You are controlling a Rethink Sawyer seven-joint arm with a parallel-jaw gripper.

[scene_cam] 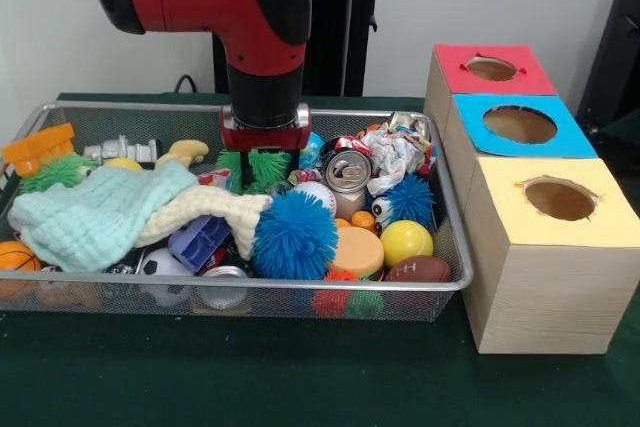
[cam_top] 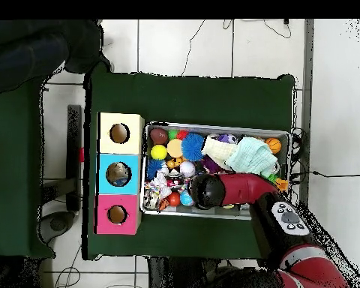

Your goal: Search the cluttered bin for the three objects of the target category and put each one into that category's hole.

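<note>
1. The bin (scene_cam: 455, 282) is a shallow wire-mesh tray with a metal rim, resting on the green surface and filled with mixed clutter.
2. A large spiky blue ball (scene_cam: 294, 235) lies near the bin's middle; a smaller one (scene_cam: 410, 199) sits to its right in the front view.
3. A pale mint cloth (scene_cam: 95, 215) drapes over the left part, beside a cream cloth (scene_cam: 200, 209).
4. A dented can (scene_cam: 348, 175) stands near crumpled paper (scene_cam: 398, 154).
5. Three wooden boxes stand just beside the bin, each with a round hole on top: red (scene_cam: 491, 68), blue (scene_cam: 520, 124) and yellow (scene_cam: 560, 199).
</note>
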